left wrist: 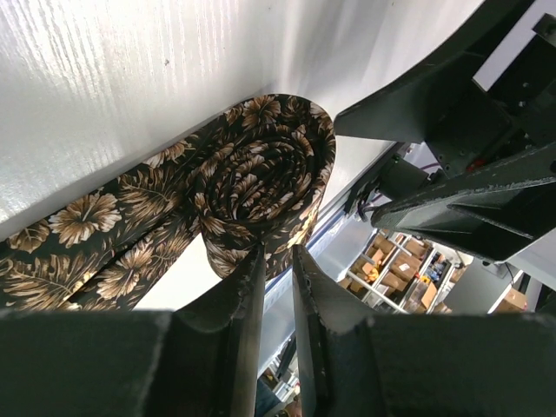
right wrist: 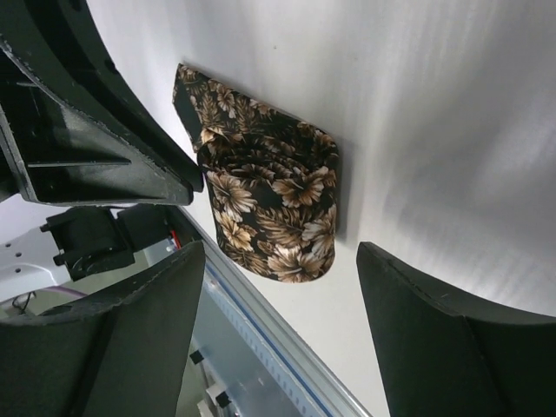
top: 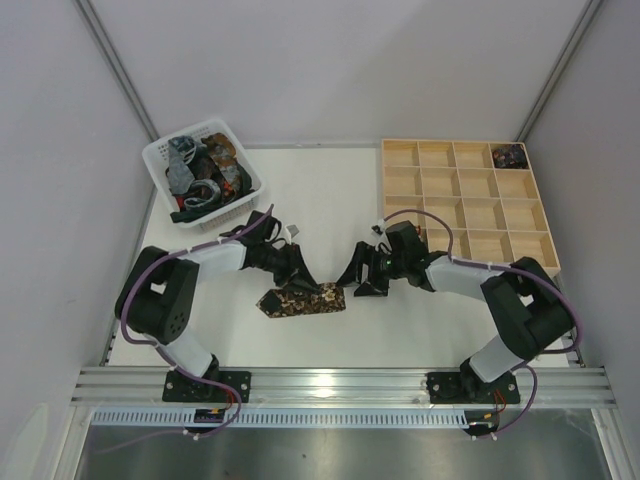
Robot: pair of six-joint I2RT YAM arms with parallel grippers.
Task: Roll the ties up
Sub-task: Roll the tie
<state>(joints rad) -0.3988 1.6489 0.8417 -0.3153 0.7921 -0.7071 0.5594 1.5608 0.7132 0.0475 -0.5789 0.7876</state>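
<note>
Closest to the lens, your left gripper (left wrist: 276, 254) sits at the rim of the coil in the brown floral tie (left wrist: 261, 174), and that is where trouble could start. If that contact slips before the other side has the coil, the springy fabric will likely unwind along the tail lying flat on the white table (top: 330, 190). Its jaws stand nearly together with a thin slit between them and one fingertip touching the coil's edge; whether any cloth is pinched you cannot tell. Just beyond, your right gripper (right wrist: 280, 252) is spread wide and holds nothing, its fingers either side of the coil and clear of it. Closing off-centre could squash or skew the coil, and the two claws are near enough to knock each other. Farther back, the white basket (top: 160, 152) of jumbled ties (top: 200, 172) sits at the left. The wooden compartment tray (top: 470, 213) at the right has one roll (top: 512, 155) in its far right corner cell.
</note>
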